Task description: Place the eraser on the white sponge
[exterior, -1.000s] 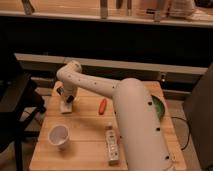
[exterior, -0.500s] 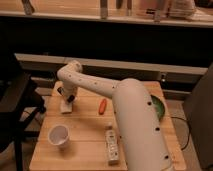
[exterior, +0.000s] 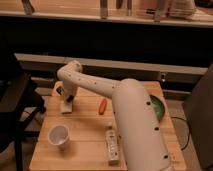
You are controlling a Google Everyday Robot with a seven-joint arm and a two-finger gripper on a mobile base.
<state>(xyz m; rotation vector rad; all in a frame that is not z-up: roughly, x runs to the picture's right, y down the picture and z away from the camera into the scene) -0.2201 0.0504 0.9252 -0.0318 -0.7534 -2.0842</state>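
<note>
The white sponge [exterior: 66, 107] is a small white squarish block on the left part of the wooden table [exterior: 85, 150]. My gripper [exterior: 68, 96] hangs at the end of the white arm [exterior: 100, 90], directly over the sponge and touching or almost touching its top. I cannot pick out the eraser; the gripper hides what is under it.
A white cup [exterior: 58, 135] stands at the front left. A long white bar with markings [exterior: 112, 146] lies at the front middle. A small orange-red object [exterior: 102, 105] lies mid-table. A green bowl [exterior: 158, 107] sits at the right edge, partly behind the arm. A dark chair [exterior: 15, 107] stands to the left.
</note>
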